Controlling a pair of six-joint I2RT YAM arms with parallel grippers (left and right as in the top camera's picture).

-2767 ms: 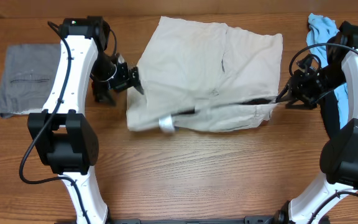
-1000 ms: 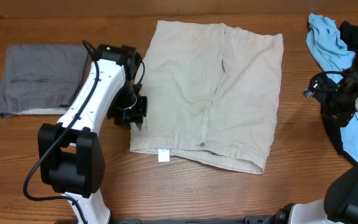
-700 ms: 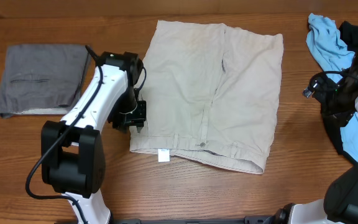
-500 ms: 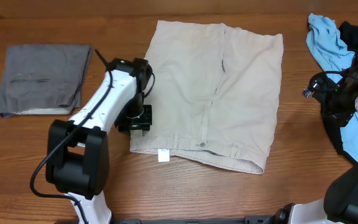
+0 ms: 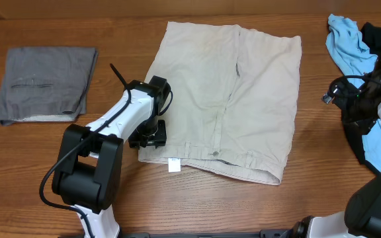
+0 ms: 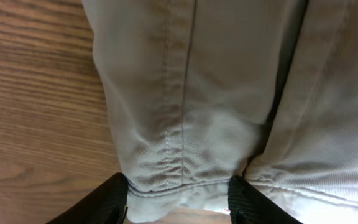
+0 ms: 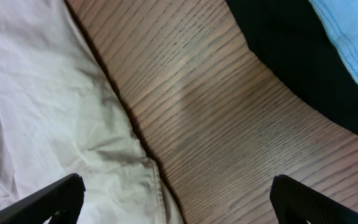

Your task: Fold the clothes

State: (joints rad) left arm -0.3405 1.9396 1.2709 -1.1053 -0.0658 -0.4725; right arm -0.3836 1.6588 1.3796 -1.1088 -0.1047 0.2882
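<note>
The clothes, pale beige shorts (image 5: pixel 227 99), lie spread flat in the middle of the table, waistband and small white tag (image 5: pixel 173 165) toward the near edge. My left gripper (image 5: pixel 149 135) is low over their near left corner. In the left wrist view that corner (image 6: pixel 185 124) lies between the two black fingertips (image 6: pixel 112 200), which stand apart; the gripper (image 6: pixel 179 202) is open. My right gripper (image 7: pixel 176 199) is open wide above bare wood, just right of the shorts' right edge (image 7: pixel 55 118), with nothing between its fingers.
A folded grey garment (image 5: pixel 45 82) lies at the far left. A light blue cloth (image 5: pixel 349 39) and a black garment (image 5: pixel 357 142) are heaped at the right edge by the right arm (image 5: pixel 379 99).
The shorts, earlier folded over with both grippers at their sides, now lie flat. My left gripper has slid along the left edge toward the near corner, its fingers closing. The right arm is still.
</note>
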